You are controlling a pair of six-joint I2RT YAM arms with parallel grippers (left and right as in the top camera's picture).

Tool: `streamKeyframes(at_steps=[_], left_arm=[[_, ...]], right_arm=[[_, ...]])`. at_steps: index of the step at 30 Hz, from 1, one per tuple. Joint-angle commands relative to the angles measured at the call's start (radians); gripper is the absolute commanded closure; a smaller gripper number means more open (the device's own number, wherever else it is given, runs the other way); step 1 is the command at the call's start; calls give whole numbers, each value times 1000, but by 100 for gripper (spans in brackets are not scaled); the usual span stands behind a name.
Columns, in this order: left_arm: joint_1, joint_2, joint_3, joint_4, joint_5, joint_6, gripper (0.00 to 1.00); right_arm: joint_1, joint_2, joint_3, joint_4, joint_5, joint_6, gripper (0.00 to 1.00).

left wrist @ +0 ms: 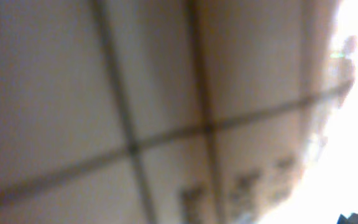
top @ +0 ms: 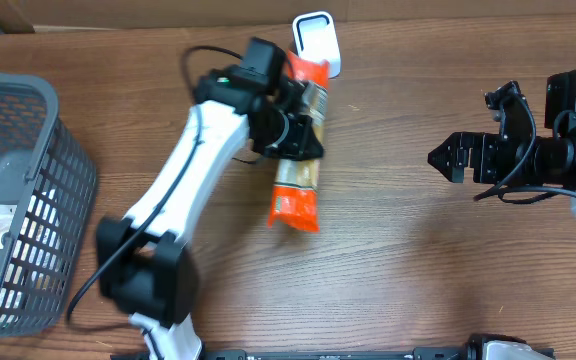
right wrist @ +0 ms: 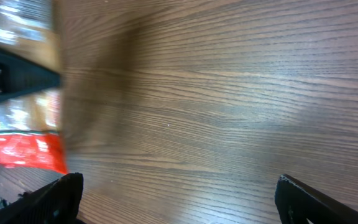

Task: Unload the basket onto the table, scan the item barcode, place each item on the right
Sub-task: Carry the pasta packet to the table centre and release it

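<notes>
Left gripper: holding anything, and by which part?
The left gripper is shut on the orange snack packet, clamped roughly mid-length. The right gripper is open, holding nothing.

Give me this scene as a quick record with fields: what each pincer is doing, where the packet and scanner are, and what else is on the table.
left pincer: shut on the orange packet, around its middle
orange packet: far end by the white scanner; contact unclear
white scanner: far edge of the wooden table, near the centre
right pincer: open, empty, well to the right of the packet
grey basket: left edge, pale items inside
left wrist view: blurred, packet fills most of it
</notes>
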Motion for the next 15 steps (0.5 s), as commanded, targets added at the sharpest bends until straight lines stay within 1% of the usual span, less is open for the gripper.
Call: streamKeyframes(at_steps=[1, 6, 9, 10, 11, 13, 15], left_arm=[[-34, 68, 34, 21, 200, 18, 96], [-87, 183, 34, 64, 175, -89, 96], [-132, 232, 34, 78, 77, -224, 96], [-153, 248, 34, 84, 50, -264, 92], [-167, 256, 34, 87, 39, -276, 85], [-193, 267, 34, 90, 13, -306, 60], [-214, 268, 34, 93, -25, -327, 30]], right_arm=[[6, -7, 22, 0, 12, -7, 0], [6, -8, 22, -1, 12, -7, 0], [6, -8, 22, -1, 13, -7, 0], [6, -8, 22, -1, 12, -7, 0], [6, -8, 22, 0, 12, -7, 0], [6, -8, 22, 2, 13, -7, 0], [6, -8, 22, 6, 12, -7, 0]])
